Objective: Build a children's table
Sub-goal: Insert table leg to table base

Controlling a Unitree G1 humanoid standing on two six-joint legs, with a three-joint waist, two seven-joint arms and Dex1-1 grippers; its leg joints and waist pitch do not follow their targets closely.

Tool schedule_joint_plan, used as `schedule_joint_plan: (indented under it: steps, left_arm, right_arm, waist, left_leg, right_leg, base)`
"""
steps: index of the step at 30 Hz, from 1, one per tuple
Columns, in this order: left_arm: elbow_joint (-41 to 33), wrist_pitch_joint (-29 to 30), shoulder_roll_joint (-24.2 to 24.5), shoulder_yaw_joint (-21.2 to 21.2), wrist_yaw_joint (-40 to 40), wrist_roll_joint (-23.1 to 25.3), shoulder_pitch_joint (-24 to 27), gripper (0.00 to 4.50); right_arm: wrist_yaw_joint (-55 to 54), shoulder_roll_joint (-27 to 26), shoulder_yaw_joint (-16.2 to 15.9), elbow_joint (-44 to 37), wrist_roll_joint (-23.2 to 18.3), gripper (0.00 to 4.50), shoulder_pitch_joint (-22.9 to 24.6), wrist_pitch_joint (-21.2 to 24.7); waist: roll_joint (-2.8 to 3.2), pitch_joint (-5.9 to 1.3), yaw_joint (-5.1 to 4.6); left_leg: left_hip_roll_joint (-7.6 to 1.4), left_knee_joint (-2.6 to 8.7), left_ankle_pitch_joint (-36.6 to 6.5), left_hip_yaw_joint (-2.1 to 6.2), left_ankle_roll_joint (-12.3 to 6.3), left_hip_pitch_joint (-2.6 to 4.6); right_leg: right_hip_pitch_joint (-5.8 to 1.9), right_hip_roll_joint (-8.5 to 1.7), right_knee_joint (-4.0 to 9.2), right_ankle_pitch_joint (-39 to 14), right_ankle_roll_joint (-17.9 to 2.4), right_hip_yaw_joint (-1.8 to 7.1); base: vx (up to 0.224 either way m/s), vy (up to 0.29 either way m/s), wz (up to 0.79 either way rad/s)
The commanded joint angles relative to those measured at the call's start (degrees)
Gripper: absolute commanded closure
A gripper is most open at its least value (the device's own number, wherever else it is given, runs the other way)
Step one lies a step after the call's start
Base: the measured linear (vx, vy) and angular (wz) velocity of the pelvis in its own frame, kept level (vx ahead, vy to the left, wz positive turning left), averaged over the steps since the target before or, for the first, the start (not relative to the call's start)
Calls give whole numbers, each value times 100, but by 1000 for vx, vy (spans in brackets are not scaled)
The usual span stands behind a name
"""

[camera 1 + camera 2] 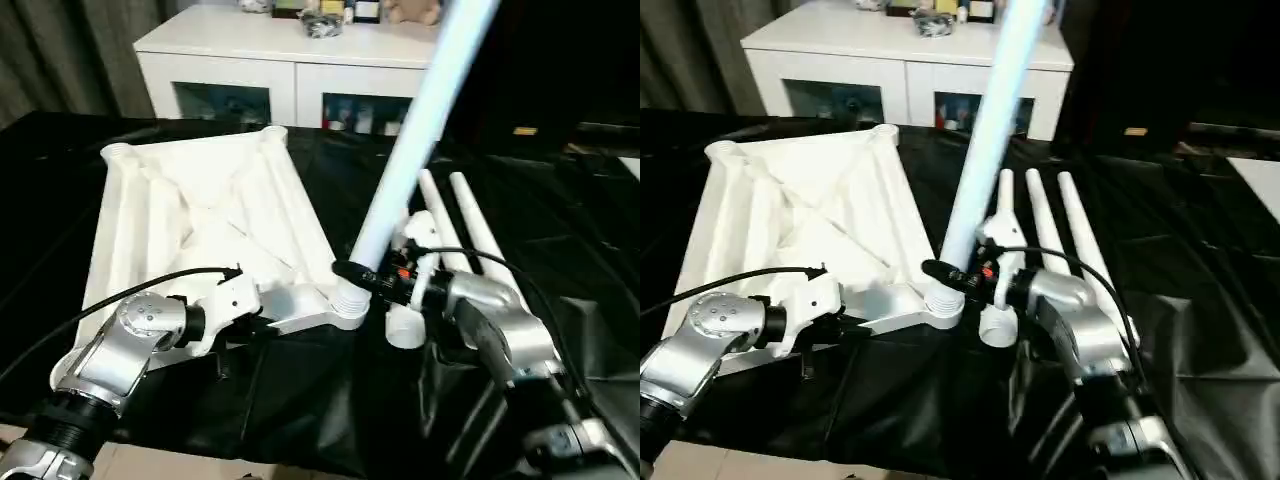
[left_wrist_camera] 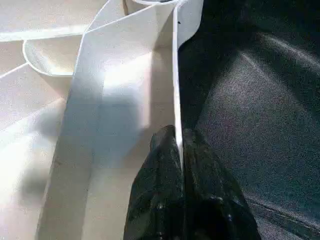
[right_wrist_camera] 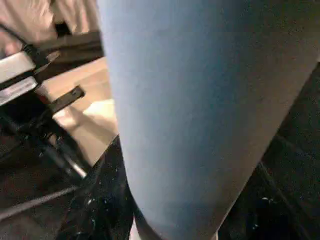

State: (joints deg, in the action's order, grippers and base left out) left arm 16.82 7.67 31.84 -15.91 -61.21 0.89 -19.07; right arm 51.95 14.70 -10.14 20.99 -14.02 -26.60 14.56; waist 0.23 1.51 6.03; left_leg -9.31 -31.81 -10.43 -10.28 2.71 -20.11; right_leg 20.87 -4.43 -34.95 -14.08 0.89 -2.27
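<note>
Leg meets near corner socket

Nearest, the left gripper (image 2: 179, 150) pinches the tabletop (image 1: 200, 210) rim; the right gripper (image 1: 372, 282) clasps the leg (image 1: 415, 130) at its base (thread at the socket (image 1: 347, 300)), its long axis leaning up and away; spare legs (image 1: 465, 225) lie beyond.

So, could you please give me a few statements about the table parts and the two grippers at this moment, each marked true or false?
1. The tabletop lies with its ribbed underside up. True.
2. The left gripper is shut on the tabletop's side wall. True.
3. The leg in the right gripper lies flat on the black cloth. False: it rises steeply, its lower end at the near corner socket.
4. Three more legs lie side by side on the cloth. True.
5. All four corner sockets already hold legs. False: the far ones stand empty.
</note>
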Motion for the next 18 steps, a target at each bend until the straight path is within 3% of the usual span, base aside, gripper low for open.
schedule_joint_plan:
  steps: [1,5,9,11,15,18]
  left_arm:
    - [-68,-32,-36,213,266,-24,-223,450]
    - [-115,-2,-27,202,263,-30,-188,450]
    - [-145,18,-12,206,248,-47,-163,450]
    - [-128,23,-5,199,232,-46,-170,450]
    - [-97,24,-12,173,201,-46,-192,450]
    - [-107,40,-38,164,210,-32,-205,450]
  right_arm:
    - [458,62,-793,660,405,267,337,610]
    - [944,169,-1052,704,378,267,260,805]
    - [1151,186,-1128,810,410,267,175,835]
    - [1007,108,-1062,1052,486,267,64,771]
    - [608,-41,-960,1654,753,267,-169,517]
    - [319,-98,-886,1856,861,267,-245,403]
  waist:
    - [8,-87,-21]
    - [-27,-100,0]
    - [-3,-129,40]
    - [3,-133,33]
    - [25,-119,-11]
    - [23,-88,-66]
  left_leg:
    - [-426,510,-2858,253,362,108]
    - [-432,502,-2729,227,317,118]
    - [-432,480,-2337,175,258,111]
    - [-421,477,-2255,174,241,85]
    - [-418,486,-2502,193,332,93]
    - [-425,513,-2961,254,447,114]
  right_leg:
    - [80,-496,639,-2893,-669,310]
    - [85,-487,631,-2622,-725,329]
    - [56,-455,563,-1798,-946,326]
    - [25,-456,534,-1669,-1030,314]
    - [41,-467,559,-2073,-1000,303]
    - [73,-488,621,-2783,-799,298]
  base:
    - [0,0,0]
    - [0,0,0]
    - [0,0,0]
    - [0,0,0]
    - [0,0,0]
    - [0,0,0]
